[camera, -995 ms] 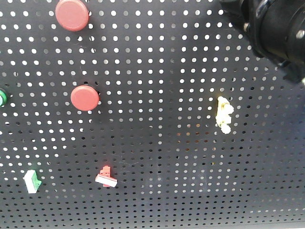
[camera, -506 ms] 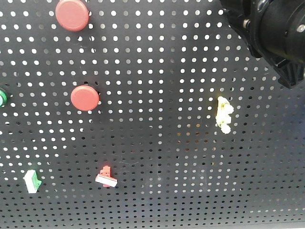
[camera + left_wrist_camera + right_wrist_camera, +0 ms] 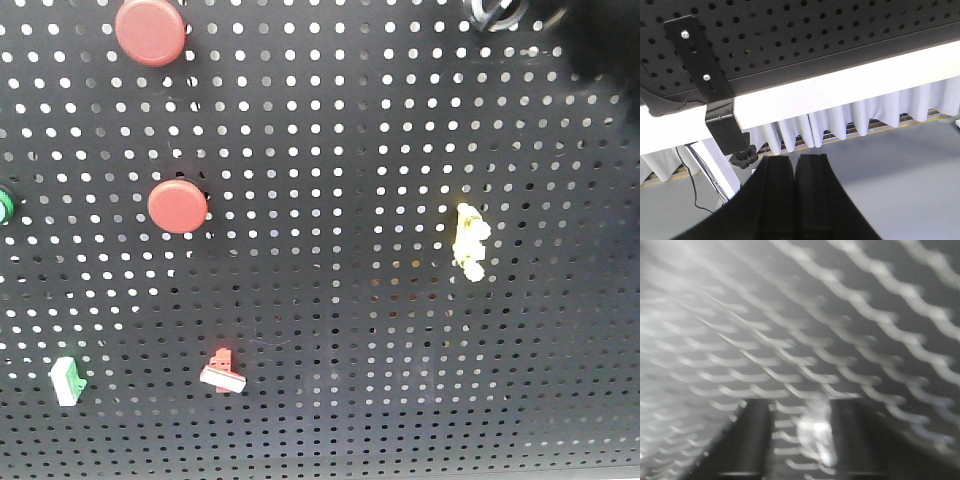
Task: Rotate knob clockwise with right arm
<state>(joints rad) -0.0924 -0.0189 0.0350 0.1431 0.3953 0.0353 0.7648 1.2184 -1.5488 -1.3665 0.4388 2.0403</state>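
Note:
The knob (image 3: 497, 12) shows only partly at the top edge of the front view, right of centre, as a shiny silver ring on the black pegboard (image 3: 330, 150). A faint dark smear covers the corner to its right. The right wrist view is smeared by motion. In it my right gripper (image 3: 802, 405) is open, its two dark fingers (image 3: 757, 440) wide apart over the board's holes. A bright shiny blur (image 3: 816, 432) lies between them, nearer the right finger. My left gripper (image 3: 794, 162) is shut and empty, below the board's lower edge.
On the pegboard are two flat red buttons (image 3: 150, 32) (image 3: 178, 207), a green part (image 3: 4, 205) at the left edge, a yellow lumpy peg (image 3: 468, 241), a green-white clip (image 3: 66, 381) and a red-white clip (image 3: 223, 371). A black bracket (image 3: 705, 85) clamps the board to a white table edge (image 3: 840, 85).
The right arm's black body, which filled the front view's top right corner, is leaving that view, uncovering the knob's ring. Nothing on the board has moved.

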